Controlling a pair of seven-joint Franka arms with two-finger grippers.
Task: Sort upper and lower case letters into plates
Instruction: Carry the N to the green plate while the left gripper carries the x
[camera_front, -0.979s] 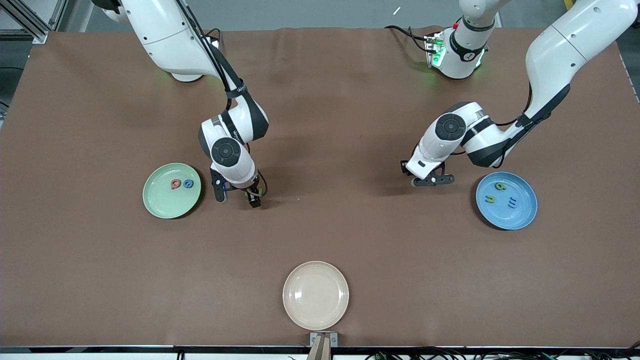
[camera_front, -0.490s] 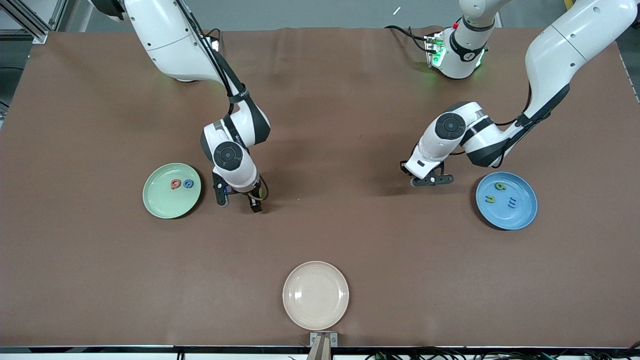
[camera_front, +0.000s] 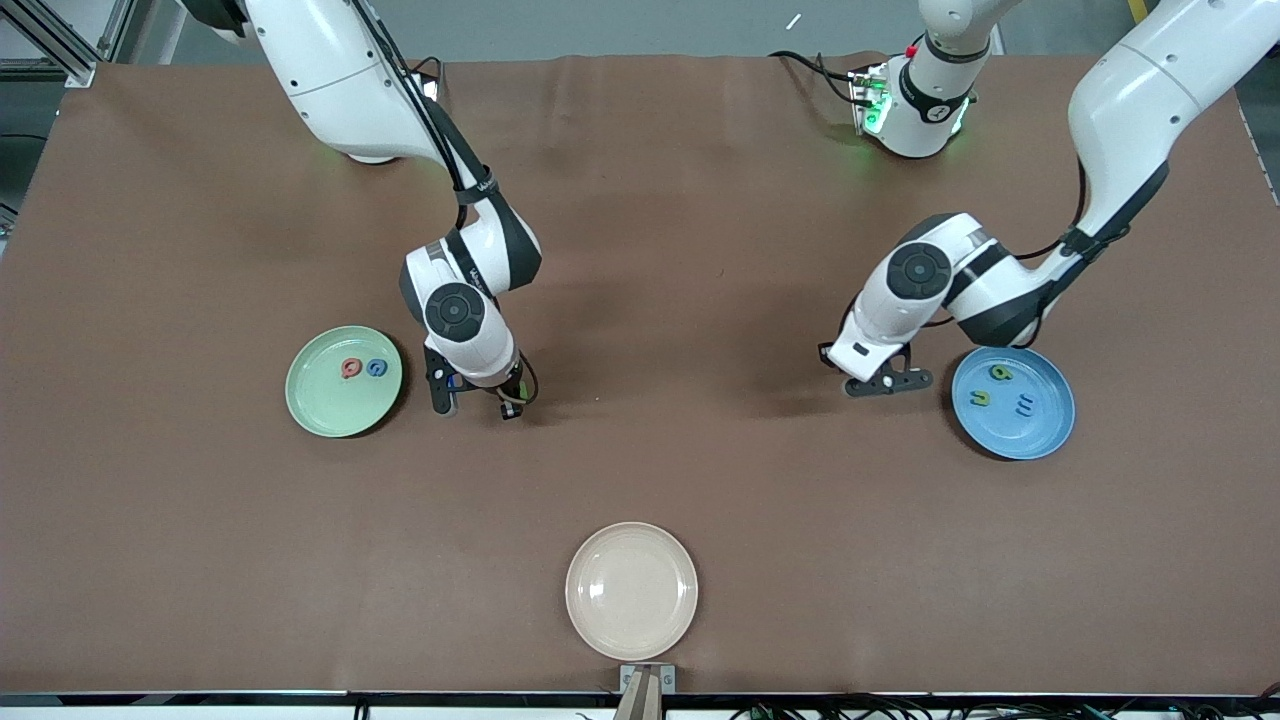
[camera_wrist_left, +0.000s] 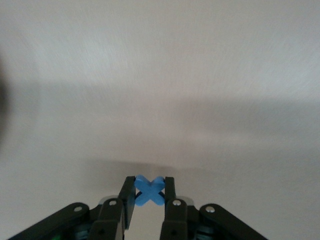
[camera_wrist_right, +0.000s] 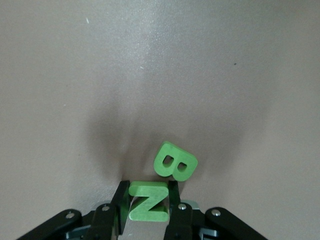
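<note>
My left gripper (camera_wrist_left: 150, 181) is shut on a blue x (camera_wrist_left: 149, 192), just over the brown table beside the bright blue plate (camera_front: 1042, 432). That plate holds two green small letters (camera_front: 1000, 373) (camera_front: 980, 398) and a blue m (camera_front: 1025, 405). My right gripper (camera_wrist_right: 148, 186) is down at the table beside the pale green plate (camera_front: 303, 402), its fingers against both sides of a green N (camera_wrist_right: 148, 201). A green B (camera_wrist_right: 175, 161) lies tilted against the N. The green plate holds a red Q (camera_front: 351, 368) and a blue G (camera_front: 377, 368). In the front view both hands (camera_front: 478, 403) (camera_front: 888, 384) hide their letters.
A cream-white plate (camera_front: 631, 590) sits near the table's front edge, nearer to the front camera than both hands. Brown table cover (camera_front: 660, 300) stretches between the two arms.
My left gripper has moved toward the blue plate with the x in it. My right gripper's fingers have closed in on the green N; that arm barely shifted.
</note>
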